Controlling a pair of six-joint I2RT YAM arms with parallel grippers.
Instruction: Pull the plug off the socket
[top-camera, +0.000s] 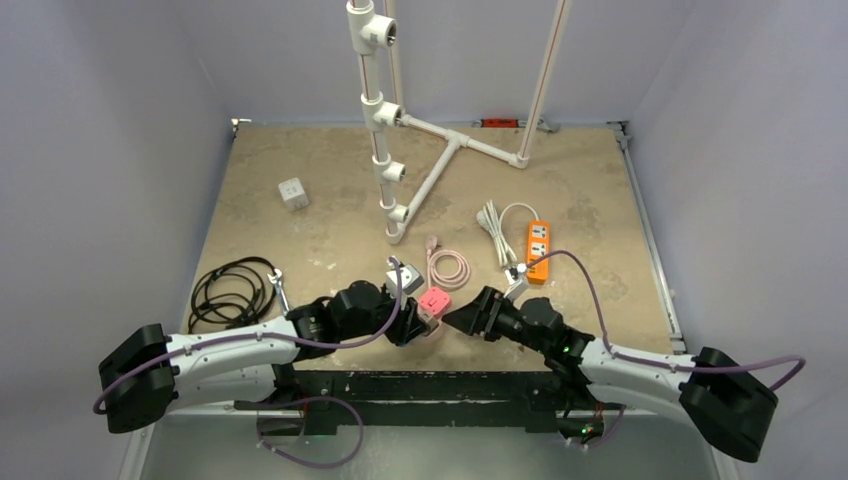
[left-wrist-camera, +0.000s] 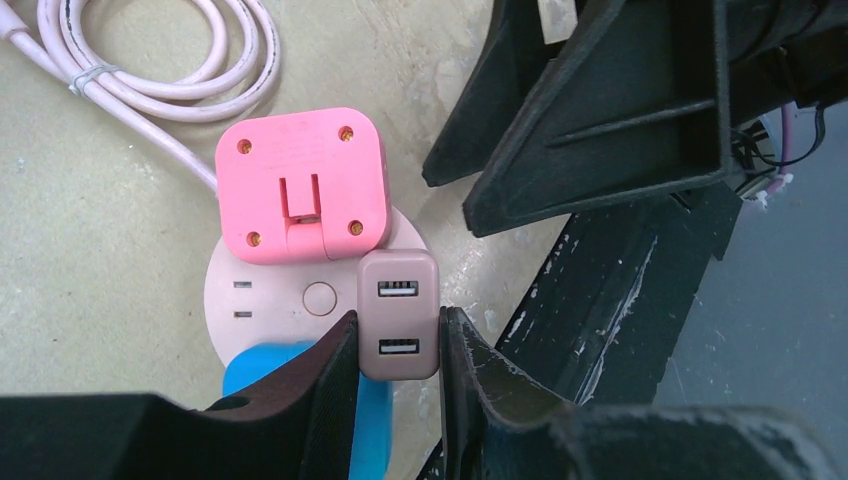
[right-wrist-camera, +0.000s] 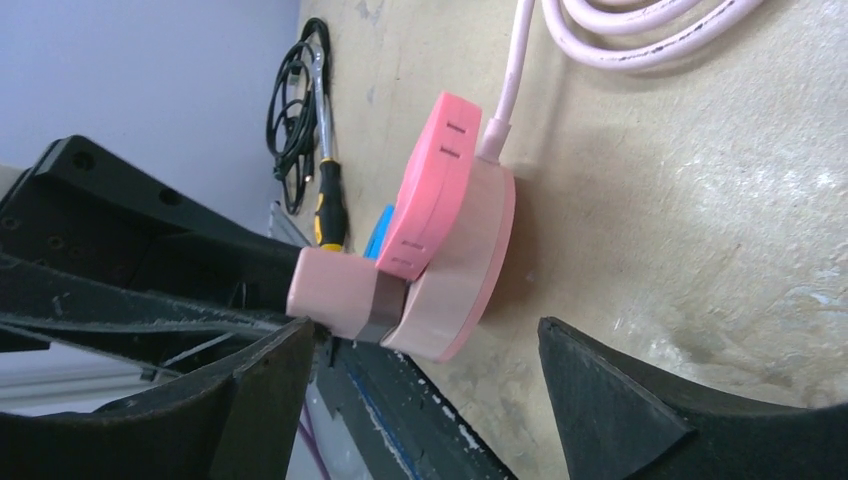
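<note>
Here the plug (left-wrist-camera: 398, 315) is seen standing upright in the round socket (left-wrist-camera: 255, 300), ports facing up and its long face in line with the fingers. Both are set close to the near edge of the bench (top-camera: 300, 240). The plug is clamped by the left tool (left-wrist-camera: 398, 328). The right tool (right-wrist-camera: 425, 340) is spread wide just beside the socket. A pink adaptor (left-wrist-camera: 300, 180) crowds the plug's far side, and a coiled pink cable (top-camera: 448, 268) lies behind.

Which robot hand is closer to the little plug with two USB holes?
Left. The left gripper is shut on the plug, one finger on each side. The right gripper hangs open beside the round socket, just off the plug.
</note>
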